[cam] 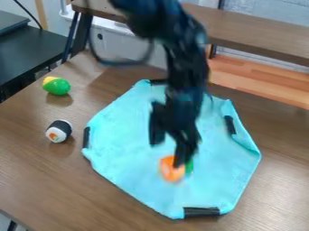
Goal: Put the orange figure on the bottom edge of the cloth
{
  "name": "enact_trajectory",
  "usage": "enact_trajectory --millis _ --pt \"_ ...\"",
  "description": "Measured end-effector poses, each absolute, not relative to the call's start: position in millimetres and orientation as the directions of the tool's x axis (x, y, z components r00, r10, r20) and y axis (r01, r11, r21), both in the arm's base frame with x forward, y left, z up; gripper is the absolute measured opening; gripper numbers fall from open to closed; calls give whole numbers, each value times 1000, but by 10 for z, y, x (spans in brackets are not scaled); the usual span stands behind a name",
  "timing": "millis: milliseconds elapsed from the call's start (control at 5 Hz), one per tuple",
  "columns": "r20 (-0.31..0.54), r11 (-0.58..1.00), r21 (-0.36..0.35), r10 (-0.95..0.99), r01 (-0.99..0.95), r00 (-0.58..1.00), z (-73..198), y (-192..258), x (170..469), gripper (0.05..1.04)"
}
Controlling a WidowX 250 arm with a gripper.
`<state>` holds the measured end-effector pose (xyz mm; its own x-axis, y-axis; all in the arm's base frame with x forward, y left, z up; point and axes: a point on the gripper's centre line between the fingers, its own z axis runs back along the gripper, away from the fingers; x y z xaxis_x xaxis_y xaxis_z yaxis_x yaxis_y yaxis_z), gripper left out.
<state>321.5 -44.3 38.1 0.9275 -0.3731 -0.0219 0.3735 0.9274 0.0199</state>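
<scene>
On the table (36, 176) lies the cloth (133, 149). Above the cloth hangs the gripper (168, 154), jaws parted. The orange figure (169, 171) is short of the cloth's bottom edge. Left of the cloth: green-yellow toy (58, 86), sushi (58, 131).

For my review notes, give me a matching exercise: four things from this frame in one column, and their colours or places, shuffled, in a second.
Things:
1. Orange figure
2. Cloth
3. Sushi roll toy
4. Green and yellow toy

Colours and places:
A. On bare wood, the upper of the two toys left of the cloth
B. On top of the cloth, close to the tool
C. Light blue, spread over the tabletop
D. Black and white, with an orange patch on its end

Right pairs: 1-B, 2-C, 3-D, 4-A
</scene>
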Motion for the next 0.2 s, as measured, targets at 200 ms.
enact_trajectory --millis 200 --pt "26 923 -128 -363 364 931 859 -223 3088 1001"
